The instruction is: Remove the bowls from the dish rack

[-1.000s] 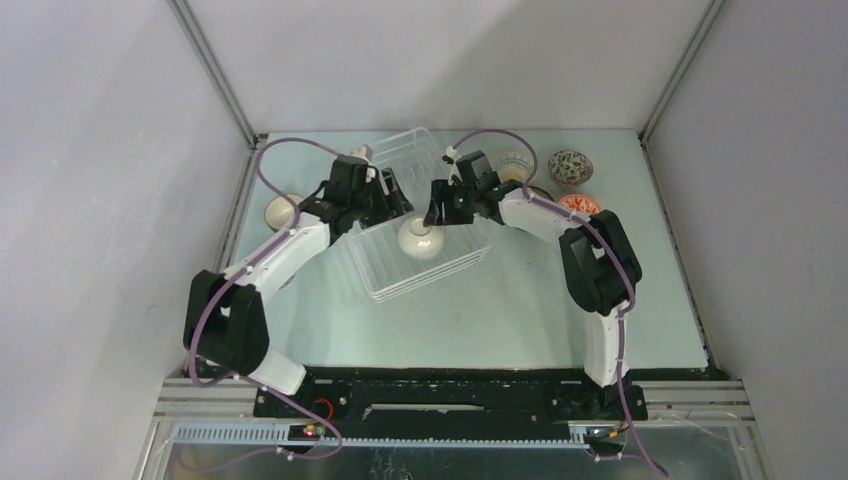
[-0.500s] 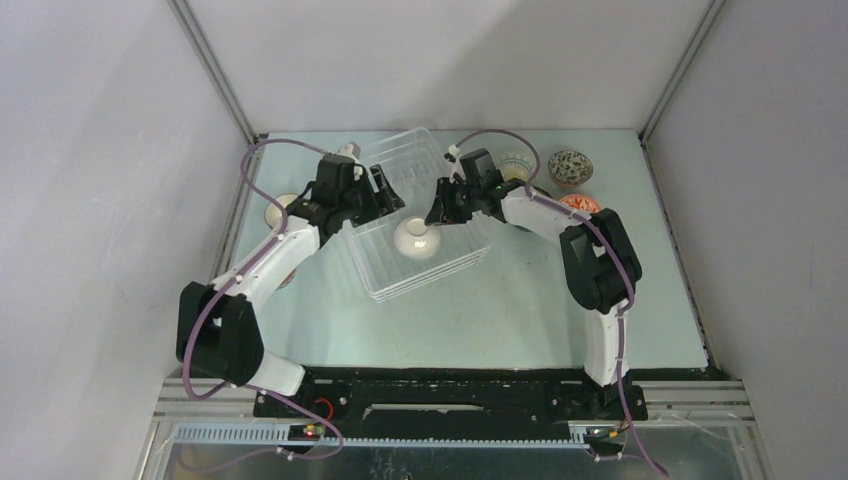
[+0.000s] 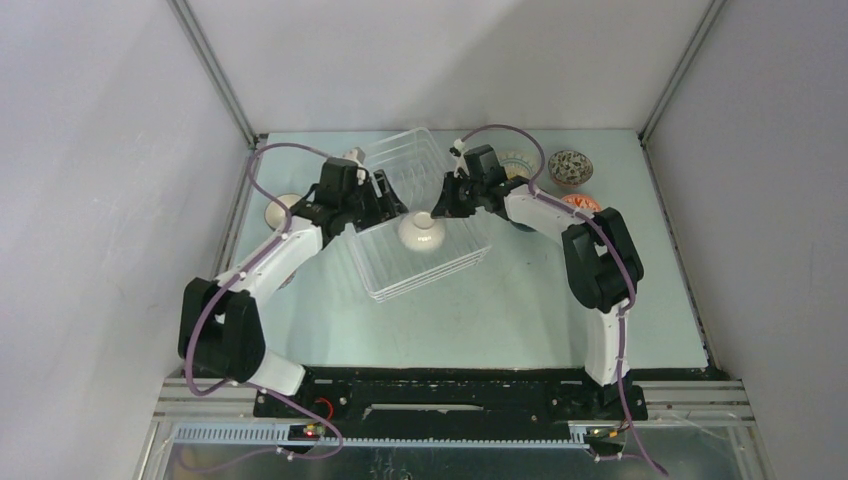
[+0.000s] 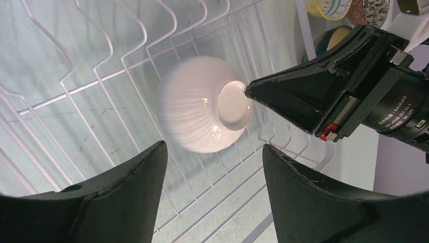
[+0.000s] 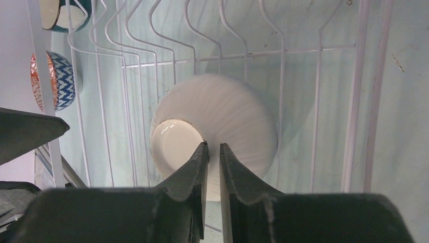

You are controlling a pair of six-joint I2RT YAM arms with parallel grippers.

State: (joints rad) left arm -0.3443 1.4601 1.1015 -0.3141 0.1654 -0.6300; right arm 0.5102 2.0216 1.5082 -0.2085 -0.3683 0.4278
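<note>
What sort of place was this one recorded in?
Probably a lab test booth, not a kitchen: plain grey walls in metal framing, a pale table, a wire dish rack with one white bowl.

The dish rack (image 3: 425,272), a white wire basket, lies askew in the middle of the top view. Inside it one ribbed white bowl (image 3: 420,232) rests bottom up and tilted. A speckled bowl (image 3: 570,166) and a red-patterned bowl (image 3: 580,203) stand at the upper right, and a cream bowl (image 3: 281,209) at the left.
</note>
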